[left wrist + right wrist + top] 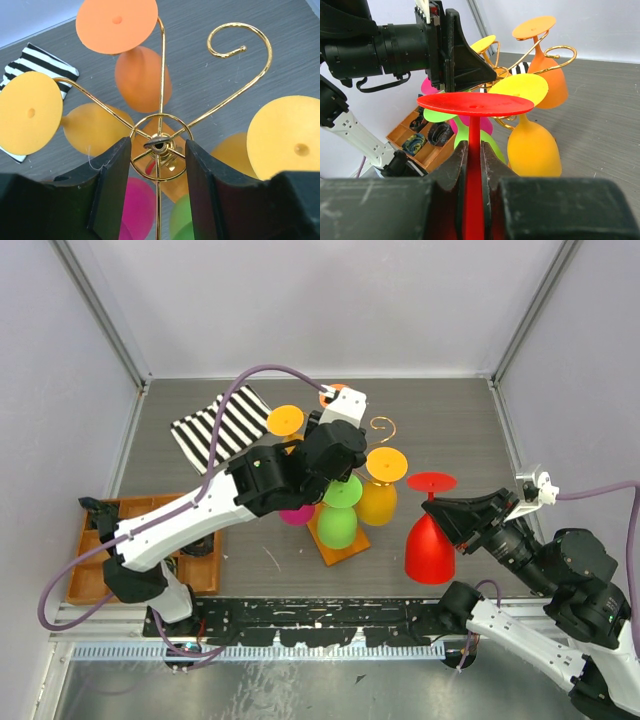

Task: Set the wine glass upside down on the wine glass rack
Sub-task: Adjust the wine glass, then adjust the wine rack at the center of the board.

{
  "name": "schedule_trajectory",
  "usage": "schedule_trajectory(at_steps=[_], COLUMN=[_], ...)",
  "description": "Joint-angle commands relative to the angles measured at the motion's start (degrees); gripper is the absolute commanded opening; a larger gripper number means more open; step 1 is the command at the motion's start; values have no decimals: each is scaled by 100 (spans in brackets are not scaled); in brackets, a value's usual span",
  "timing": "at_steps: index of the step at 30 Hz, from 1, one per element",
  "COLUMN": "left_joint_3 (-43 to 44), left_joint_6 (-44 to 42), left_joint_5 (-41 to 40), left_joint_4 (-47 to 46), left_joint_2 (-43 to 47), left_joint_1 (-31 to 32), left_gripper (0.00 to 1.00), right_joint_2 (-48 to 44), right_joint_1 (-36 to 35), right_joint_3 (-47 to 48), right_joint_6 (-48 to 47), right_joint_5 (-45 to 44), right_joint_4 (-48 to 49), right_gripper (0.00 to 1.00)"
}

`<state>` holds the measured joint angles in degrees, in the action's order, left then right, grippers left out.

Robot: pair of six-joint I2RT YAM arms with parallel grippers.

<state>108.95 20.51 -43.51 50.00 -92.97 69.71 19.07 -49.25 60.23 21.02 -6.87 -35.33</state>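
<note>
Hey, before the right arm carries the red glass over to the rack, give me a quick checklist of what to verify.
1. Stem of red glass clamped in right claw: ok.
2. Glass inverted, foot up: ok.
3. One empty hook on the rack: ok.
4. Open left claw straddles the rack's hub; actually steadying it: cannot tell.
5. Approach clear past the yellow glass beside that hook: cannot tell.

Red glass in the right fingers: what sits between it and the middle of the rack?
One hanging yellow glass, seen in the top view, between the red glass and the rack. The right wrist view shows it too, just beyond the red foot.
</note>
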Motion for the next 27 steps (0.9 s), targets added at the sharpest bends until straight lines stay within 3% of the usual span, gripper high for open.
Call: schedule_trajectory(at_steps=[1, 27], left_joint_3=[218, 27], left_joint_6=[140, 314], left_joint_5=[-204, 295], left_joint_4=[-61, -195], left_joint_2=[-48, -147], left_joint_1=[-99, -388], left_gripper=[54, 46], right_joint_2=[-32, -122], right_joint_1=[12, 10], right_joint_3=[113, 166], right_joint_6=[29, 238], right_joint_5=[-76, -112], right_joint_4=[202, 97], right_gripper=[1, 1])
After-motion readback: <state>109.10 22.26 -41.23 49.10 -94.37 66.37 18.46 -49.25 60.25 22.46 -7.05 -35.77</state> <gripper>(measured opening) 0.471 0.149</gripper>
